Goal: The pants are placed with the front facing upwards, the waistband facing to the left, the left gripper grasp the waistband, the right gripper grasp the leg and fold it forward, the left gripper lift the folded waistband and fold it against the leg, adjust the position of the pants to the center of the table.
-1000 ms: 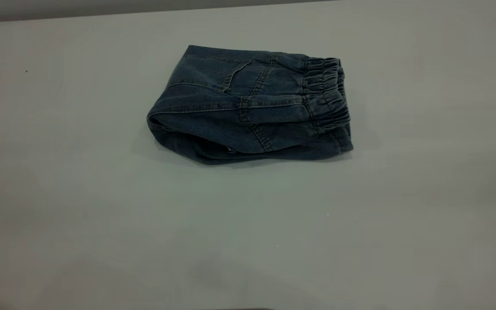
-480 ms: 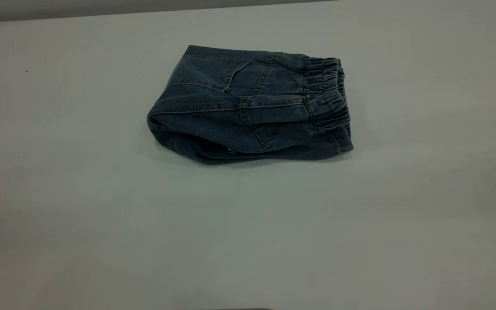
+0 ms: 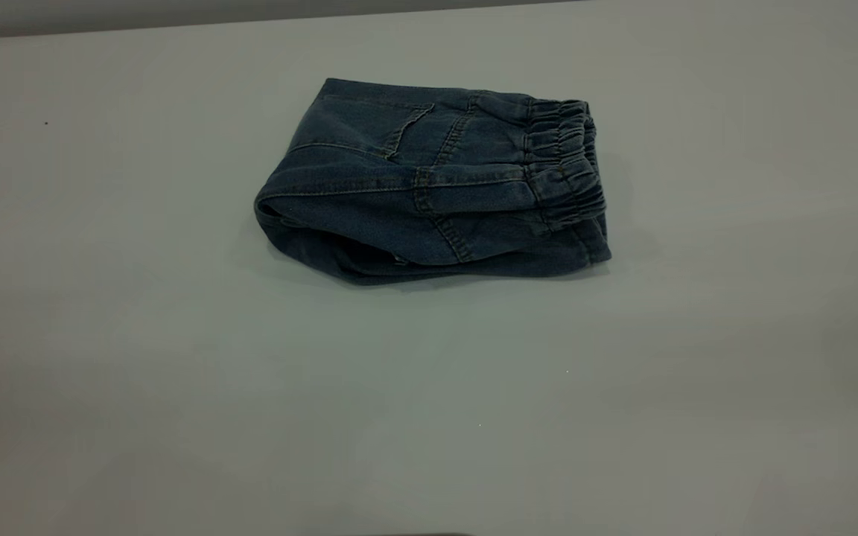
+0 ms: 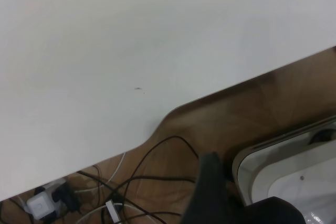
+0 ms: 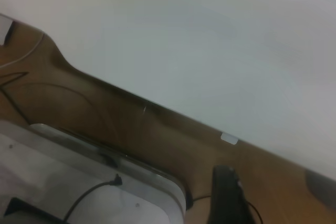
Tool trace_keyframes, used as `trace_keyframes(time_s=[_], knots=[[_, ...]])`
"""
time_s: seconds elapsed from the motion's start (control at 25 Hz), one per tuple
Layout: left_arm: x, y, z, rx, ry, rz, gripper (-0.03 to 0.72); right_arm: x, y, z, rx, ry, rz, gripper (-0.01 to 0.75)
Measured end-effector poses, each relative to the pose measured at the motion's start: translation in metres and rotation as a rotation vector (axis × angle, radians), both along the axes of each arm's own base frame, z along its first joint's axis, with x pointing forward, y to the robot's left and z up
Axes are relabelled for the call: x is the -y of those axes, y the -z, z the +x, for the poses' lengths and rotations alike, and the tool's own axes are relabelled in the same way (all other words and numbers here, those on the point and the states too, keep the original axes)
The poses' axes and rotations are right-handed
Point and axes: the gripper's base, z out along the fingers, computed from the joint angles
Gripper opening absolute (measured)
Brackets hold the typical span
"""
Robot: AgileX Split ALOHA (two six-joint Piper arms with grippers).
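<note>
**Pants folded, arms pulled off the tabletop**

Exterior: pants [image 3: 429, 182] sit folded near tabletop [image 3: 176, 387] centre, slightly toward far edge, waistband [image 3: 567, 167] on the right side. No end effector here.

Left wrist: left end effector [image 4: 212, 192] beyond tabletop edge, over cables; grip state can't tell.

Right wrist: right end effector [image 5: 227, 195] likewise.

Risk: loose top fold w/ springy denim could slump open.

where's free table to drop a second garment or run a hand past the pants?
The folded pants sit in the far half of the table, slightly left of centre. Bare: the whole near half in front of them, and wide strips at their left fold and beside the waistband on the right. Tightest is the strip behind them.
</note>
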Motion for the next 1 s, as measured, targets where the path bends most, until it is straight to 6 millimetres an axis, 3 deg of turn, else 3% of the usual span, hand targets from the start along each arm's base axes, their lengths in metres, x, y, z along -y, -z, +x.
trace_keyframes(time_s=[0.48,0.64,0.84,1.0], knots=[[0.0,0.0,0.0,0.0,0.0,0.0,0.537,0.001,-0.001,-0.001,0.008,0.009,0.011,0.372],[-0.007,-0.002,-0.002,0.027,-0.095,-0.007,0.537,0.01,-0.004,-0.005,0.051,0.155,0.058,0.372],[-0.018,-0.007,-0.016,0.13,-0.268,-0.027,0.537,0.023,-0.011,-0.021,0.191,0.345,0.098,0.372],[-0.021,-0.011,-0.033,0.246,-0.334,-0.044,0.537,0.027,-0.014,-0.039,0.306,0.376,0.13,0.368]])
